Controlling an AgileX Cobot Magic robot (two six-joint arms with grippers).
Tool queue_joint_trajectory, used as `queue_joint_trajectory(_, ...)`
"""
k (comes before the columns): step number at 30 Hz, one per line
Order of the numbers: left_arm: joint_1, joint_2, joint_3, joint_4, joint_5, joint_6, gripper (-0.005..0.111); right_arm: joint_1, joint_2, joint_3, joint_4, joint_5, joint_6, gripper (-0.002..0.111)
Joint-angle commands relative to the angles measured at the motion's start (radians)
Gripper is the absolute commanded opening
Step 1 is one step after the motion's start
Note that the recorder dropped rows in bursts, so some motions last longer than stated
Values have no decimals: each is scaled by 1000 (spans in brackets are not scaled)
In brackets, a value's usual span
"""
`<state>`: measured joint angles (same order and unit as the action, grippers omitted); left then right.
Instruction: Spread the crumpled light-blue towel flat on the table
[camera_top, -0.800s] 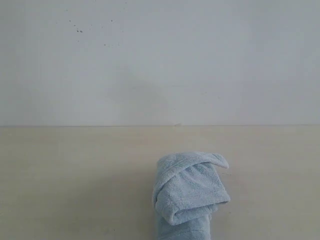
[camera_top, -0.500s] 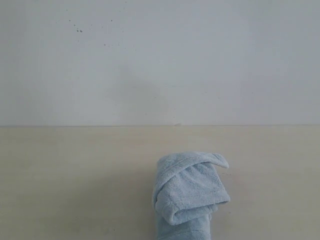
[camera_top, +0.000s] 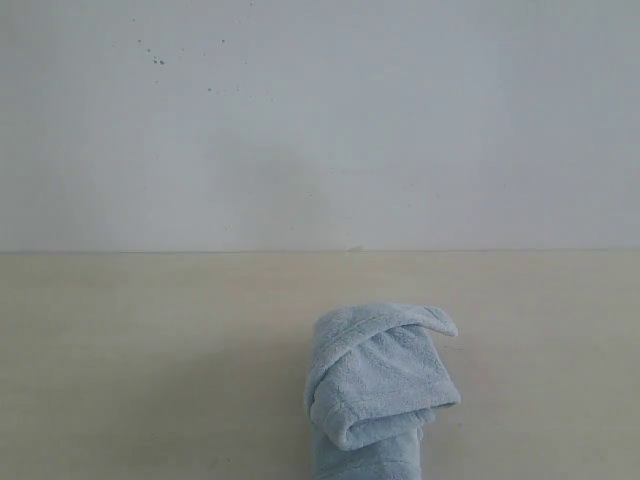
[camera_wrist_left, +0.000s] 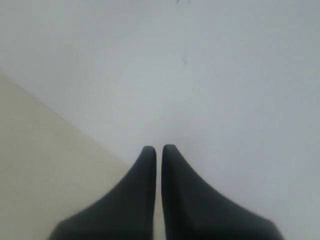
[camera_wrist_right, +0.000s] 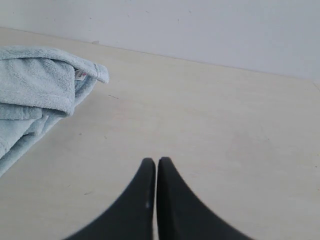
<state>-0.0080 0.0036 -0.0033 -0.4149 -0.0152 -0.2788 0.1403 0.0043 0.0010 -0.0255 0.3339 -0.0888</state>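
A grey-white speckled wall (camera_top: 400, 120) backs the wide, pale beige matte worktop (camera_top: 150, 380). The crumpled light-blue terry-cloth towel (camera_top: 380, 385) lies bunched on it, just right of centre. The black left gripper (camera_wrist_left: 156, 150) and black right gripper (camera_wrist_right: 152, 161) are both closed, holding nothing.

Bare table (camera_top: 150, 350) lies open left, right and beyond the bundled towel (camera_top: 380, 380).

The worktop (camera_top: 140, 360) is a wide, smooth, pale beige surface with no markings. A single thing lies on it: the light-blue towel (camera_top: 380, 385), bunched in overlapping folds just right of the middle, its lower part cut off by the exterior view's bottom edge.
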Motion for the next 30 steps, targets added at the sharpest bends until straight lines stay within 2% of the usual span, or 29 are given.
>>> queue_joint_trajectory(1,-3,-4,3,8,-394,-13,4,-6,-4,-1,-7,-4,1,1)
queue_joint_trajectory(3,-3,-4,-1,8,-618,-13,4,-6,-4,-1,-7,-4,1,1)
queue_joint_trajectory(5,-3,-4,-41,8,-749,-13,4,-6,-4,-1,-7,-4,1,1)
queue_joint_trajectory(8,-3,34,-157,14,-756,-80,4,-6,-4,-1,-7,-4,1,1)
queue_joint_trajectory(11,-3,149,-318,135,-709,-203,4,-6,-4,-1,-7,-4,1,1)
queue_joint_trajectory(13,-3,288,-436,335,-730,-295,4,-6,-4,-1,-7,-4,1,1)
queue_joint_trajectory(17,-3,633,-687,788,-866,-415,4,0,-4,-1,-7,-4,1,1)
queue_joint_trajectory(19,-3,800,-811,1001,-857,-507,4,0,-4,-1,-7,-4,1,1)
queue_joint_trajectory(21,-5,963,-950,1299,-712,-824,4,0,-4,-1,-7,-4,1,1)
queue_joint_trajectory(23,-27,1108,-1071,1820,-511,-1314,4,0,-4,-1,-7,-4,1,1)
queue_joint_trajectory(24,-40,1160,-1104,2066,-472,-1526,4,0,-4,-1,-7,-4,1,1)
queue_joint_trajectory(25,-53,1220,-1126,2159,-487,-1691,4,0,-4,-1,-7,-4,1,1)
queue_joint_trajectory(28,-58,1344,-1111,2159,-592,-1748,4,0,-4,-1,-5,-5,1,1)
queue_joint_trajectory(30,-83,1402,-1088,2159,-601,-1774,4,0,-4,-1,-3,-5,1,1)
